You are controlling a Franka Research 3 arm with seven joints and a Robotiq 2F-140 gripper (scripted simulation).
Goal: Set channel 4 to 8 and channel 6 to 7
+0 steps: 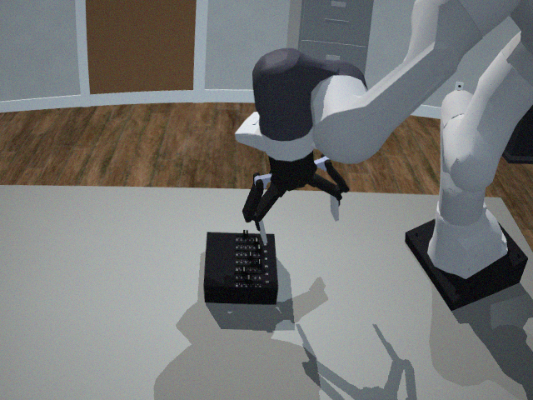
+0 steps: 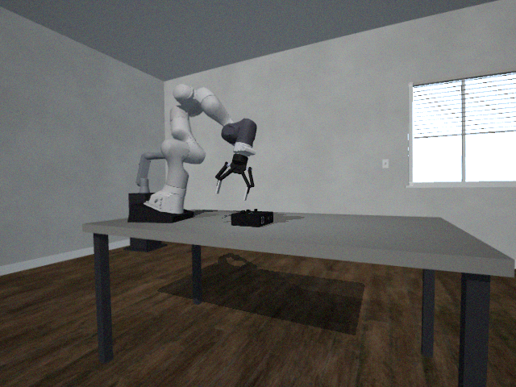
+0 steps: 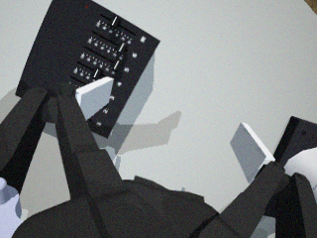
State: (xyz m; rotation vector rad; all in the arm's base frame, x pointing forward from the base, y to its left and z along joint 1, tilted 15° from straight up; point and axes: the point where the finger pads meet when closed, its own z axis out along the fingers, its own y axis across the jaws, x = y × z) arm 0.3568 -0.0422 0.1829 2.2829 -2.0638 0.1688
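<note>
The lighting desk point(image 1: 240, 267) is a small black box standing flat on the table, with several faders in a row on its top. It also shows in the exterior view point(image 2: 251, 218) and in the wrist view point(image 3: 86, 56). My gripper point(image 1: 298, 226) is open wide and empty, and hangs above the desk's far right corner. One fingertip shows over the desk's far edge, the other out over bare table toward the robot base. In the exterior view the gripper point(image 2: 232, 193) is clearly above the desk, not touching it. The fader caps show at different positions in the wrist view.
The robot's black base plate point(image 1: 466, 262) stands on the table to the right of the desk. The arm's forearm and wrist point(image 1: 326, 107) reach over the table above the desk. A filing cabinet point(image 1: 336, 30) stands at the back wall.
</note>
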